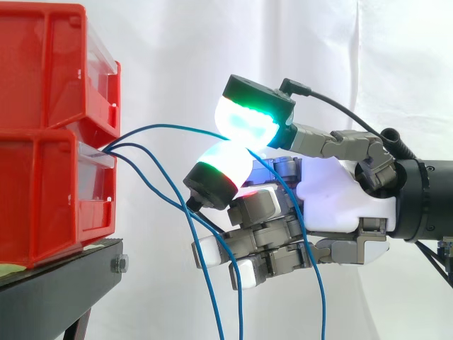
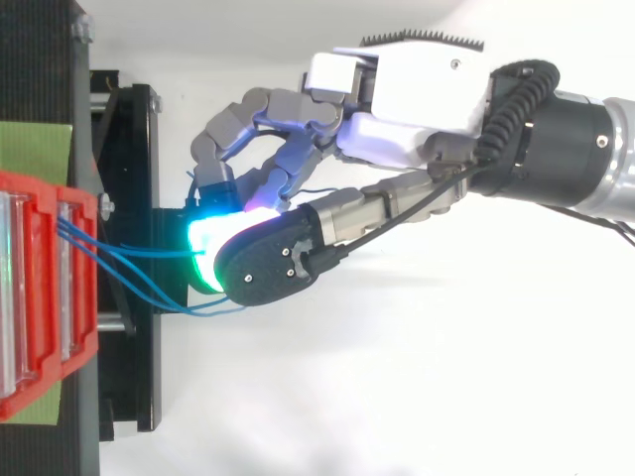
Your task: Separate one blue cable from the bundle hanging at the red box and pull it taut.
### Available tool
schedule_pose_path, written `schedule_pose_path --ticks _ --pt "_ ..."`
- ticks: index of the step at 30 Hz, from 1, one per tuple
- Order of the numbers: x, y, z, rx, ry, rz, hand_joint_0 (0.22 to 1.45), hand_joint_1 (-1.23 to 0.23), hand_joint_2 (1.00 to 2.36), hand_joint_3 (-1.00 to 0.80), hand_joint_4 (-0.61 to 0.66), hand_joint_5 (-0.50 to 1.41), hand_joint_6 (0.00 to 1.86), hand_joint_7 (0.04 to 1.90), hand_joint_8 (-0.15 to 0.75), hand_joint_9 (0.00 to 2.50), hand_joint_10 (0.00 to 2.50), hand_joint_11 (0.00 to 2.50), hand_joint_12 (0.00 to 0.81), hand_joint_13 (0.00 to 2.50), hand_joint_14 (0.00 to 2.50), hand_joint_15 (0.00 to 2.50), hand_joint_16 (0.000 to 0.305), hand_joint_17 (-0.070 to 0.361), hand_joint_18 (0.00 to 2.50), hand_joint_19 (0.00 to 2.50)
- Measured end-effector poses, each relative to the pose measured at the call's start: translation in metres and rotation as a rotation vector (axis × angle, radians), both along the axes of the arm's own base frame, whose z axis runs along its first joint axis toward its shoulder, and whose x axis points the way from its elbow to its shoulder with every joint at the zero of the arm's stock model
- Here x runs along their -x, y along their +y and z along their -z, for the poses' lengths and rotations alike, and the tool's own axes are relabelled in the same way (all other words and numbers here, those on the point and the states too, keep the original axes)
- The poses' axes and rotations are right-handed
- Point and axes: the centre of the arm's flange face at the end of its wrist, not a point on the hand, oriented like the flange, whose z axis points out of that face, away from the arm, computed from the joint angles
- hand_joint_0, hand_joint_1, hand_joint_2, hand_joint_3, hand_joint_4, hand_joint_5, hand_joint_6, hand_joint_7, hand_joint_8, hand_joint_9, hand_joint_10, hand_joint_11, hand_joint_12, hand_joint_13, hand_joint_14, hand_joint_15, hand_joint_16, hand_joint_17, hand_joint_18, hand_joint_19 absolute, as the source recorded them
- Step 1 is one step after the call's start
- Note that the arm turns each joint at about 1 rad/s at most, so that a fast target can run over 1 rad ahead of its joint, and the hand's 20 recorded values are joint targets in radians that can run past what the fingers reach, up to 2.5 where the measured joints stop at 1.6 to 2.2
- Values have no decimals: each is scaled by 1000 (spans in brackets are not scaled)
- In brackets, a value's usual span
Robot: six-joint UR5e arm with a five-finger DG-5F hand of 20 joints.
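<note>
Background: white curtain (image 1: 177, 57), red bins (image 1: 49, 134) stacked on black stand (image 1: 64, 276).
Bundle (image 2: 99, 248): hangs from the bins' front.
Hand (image 1: 333, 198): fingers (image 1: 248, 117) clamped on one blue cable (image 1: 177, 127), near the bins.

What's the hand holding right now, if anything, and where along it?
One blue cable, pinched between the hand's fingertips partway along, near the red bins.

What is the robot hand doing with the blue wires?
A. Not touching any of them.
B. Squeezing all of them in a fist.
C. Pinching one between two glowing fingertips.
C: the hand presses two glowing pads together on one blue cable coming from the red box, while the other cables hang loose below.
</note>
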Motion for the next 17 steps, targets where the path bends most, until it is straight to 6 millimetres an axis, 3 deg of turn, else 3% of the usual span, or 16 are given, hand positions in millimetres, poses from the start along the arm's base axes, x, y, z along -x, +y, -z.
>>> schedule_pose_path --ticks 17 --pt "0 0 0 0 0 0 775 -723 1018 -170 -90 -191 1012 1232 343 1035 10 1174 307 593 16 457 44 99 643 710"
